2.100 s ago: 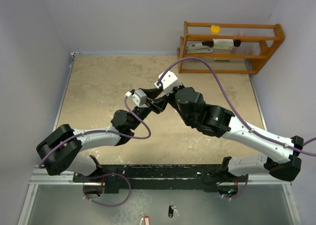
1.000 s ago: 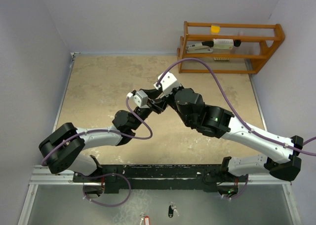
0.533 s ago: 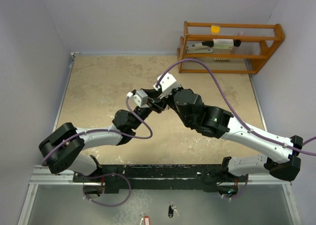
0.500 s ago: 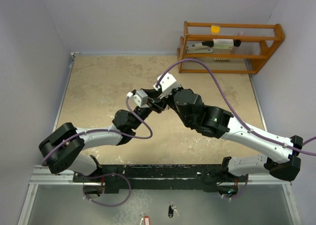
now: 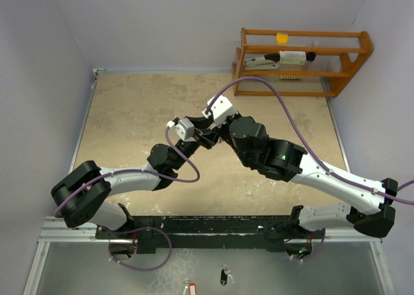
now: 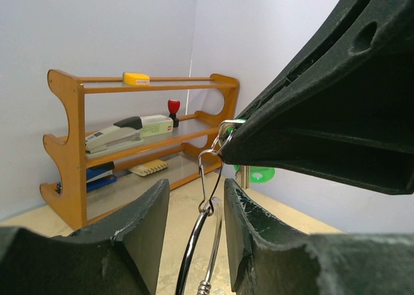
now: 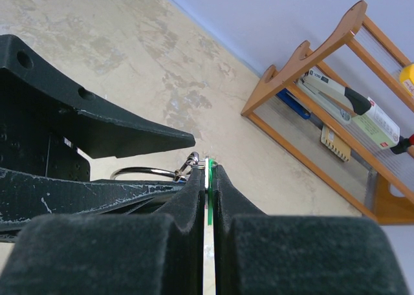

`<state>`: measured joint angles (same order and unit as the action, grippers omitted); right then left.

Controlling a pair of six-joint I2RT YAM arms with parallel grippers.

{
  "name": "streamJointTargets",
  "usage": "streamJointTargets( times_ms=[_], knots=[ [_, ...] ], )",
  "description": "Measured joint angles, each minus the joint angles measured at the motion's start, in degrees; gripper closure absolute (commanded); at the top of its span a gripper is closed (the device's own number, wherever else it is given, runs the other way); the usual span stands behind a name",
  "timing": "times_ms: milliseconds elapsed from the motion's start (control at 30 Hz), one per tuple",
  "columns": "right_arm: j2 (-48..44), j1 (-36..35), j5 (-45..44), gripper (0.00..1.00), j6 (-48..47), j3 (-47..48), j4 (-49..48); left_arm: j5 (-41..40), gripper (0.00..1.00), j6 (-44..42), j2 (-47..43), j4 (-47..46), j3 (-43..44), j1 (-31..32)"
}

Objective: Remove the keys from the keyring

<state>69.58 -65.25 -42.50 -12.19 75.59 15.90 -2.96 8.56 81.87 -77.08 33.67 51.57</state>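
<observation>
Two robot arms meet above the middle of a tan table (image 5: pixel 129 107). In the right wrist view, the right gripper (image 7: pixel 207 169) is clamped on a thin green key (image 7: pixel 209 204) at centre frame. At the centre of the left wrist view, the silver keyring (image 6: pixel 206 178) hangs from that gripper's tip, between the parted fingers of the left gripper (image 6: pixel 195 195). A wooden rack (image 6: pixel 65 133) stands at the back right.

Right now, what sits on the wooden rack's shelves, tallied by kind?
Yellow block: 1
White-and-black stapler: 1
Red-topped stamp: 1
Blue item: 1
Tan ribbed piece: 1
White-and-green box: 1
Total: 6
</observation>
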Motion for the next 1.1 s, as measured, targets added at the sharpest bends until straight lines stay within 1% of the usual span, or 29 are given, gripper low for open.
streamJointTargets(
  times_ms=[200,233,433,700,933,1100],
  knots=[
    [0.0,0.0,0.0,1.0,0.0,0.0,0.0,0.2,0.68,0.1,0.3,0.0,0.0,0.0],
    [0.0,0.0,0.0,1.0,0.0,-0.1,0.0,0.2,0.72,0.2,0.3,0.0,0.0,0.0],
    [0.0,0.0,0.0,1.0,0.0,-0.1,0.0,0.6,0.87,0.4,0.3,0.0,0.0,0.0],
    [0.0,-0.1,0.0,1.0,0.2,-0.1,0.0,1.4,0.95,0.2,0.3,0.1,0.0,0.2],
    [-0.2,-0.1,-0.2,1.0,0.2,-0.1,0.1,2.2,0.97,-1.2,-1.0,3.1,0.4,0.2],
    [-0.4,-0.4,-0.3,1.0,0.2,-0.1,0.0,2.1,0.91,-3.1,-2.7,5.5,0.4,0.3]
  ],
)
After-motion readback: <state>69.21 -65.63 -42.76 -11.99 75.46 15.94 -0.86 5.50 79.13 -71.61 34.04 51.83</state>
